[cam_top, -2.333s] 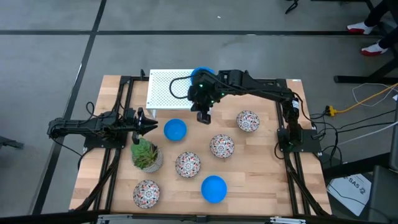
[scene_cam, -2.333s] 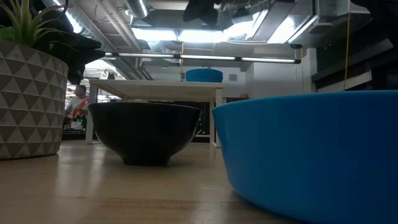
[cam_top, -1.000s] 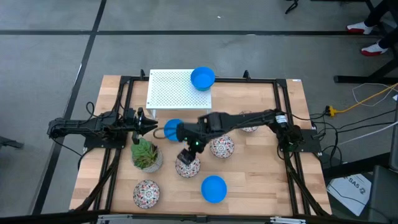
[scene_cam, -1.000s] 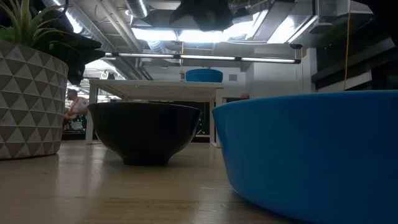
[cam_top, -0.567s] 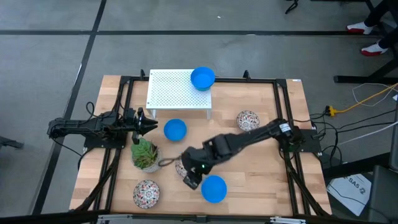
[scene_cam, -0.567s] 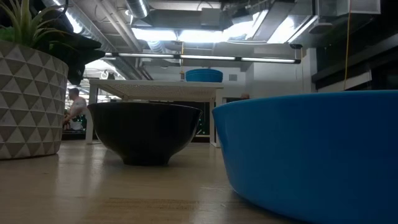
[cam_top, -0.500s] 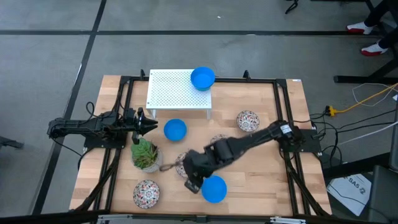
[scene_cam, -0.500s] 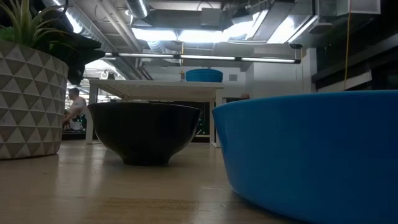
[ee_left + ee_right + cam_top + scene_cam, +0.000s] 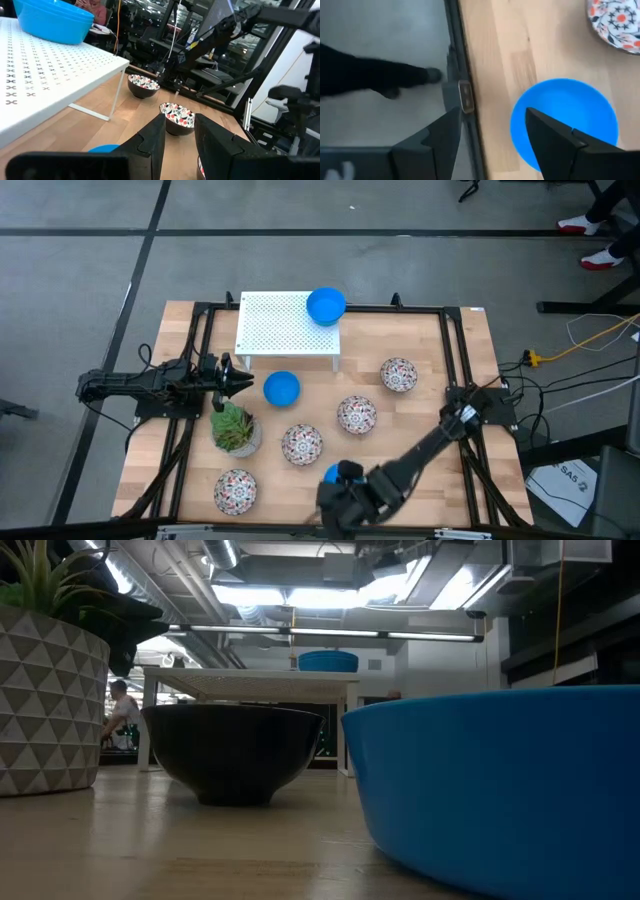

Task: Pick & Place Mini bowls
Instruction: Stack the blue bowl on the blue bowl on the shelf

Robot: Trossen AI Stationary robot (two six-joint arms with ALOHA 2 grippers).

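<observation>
One blue mini bowl (image 9: pixel 326 306) rests on the white perforated shelf (image 9: pixel 280 328) at the far side. A second blue one (image 9: pixel 282 388) sits on the table near the shelf. A third (image 9: pixel 345 472) (image 9: pixel 565 120) stands by the near edge, half hidden under my right arm. Several patterned mini bowls (image 9: pixel 357 415) stand on the wood. My right gripper (image 9: pixel 336 508) (image 9: pixel 492 122) hovers open and empty over the near table edge, beside that third blue bowl. My left gripper (image 9: pixel 228 377) (image 9: pixel 178 142) waits open at the left.
A potted succulent (image 9: pixel 235 428) stands at the left, next to my left gripper. A black frame rail (image 9: pixel 465 95) runs along the near table edge under my right gripper, with floor beyond it. In the low view the near blue bowl (image 9: pixel 500 790) fills the right.
My right gripper has swept from the middle of the table, over a patterned bowl, toward the near edge. It has rolled on the way and sunk a little. It now hangs over the near blue bowl's edge. Its jaws have opened and are empty. No bowl has moved.
</observation>
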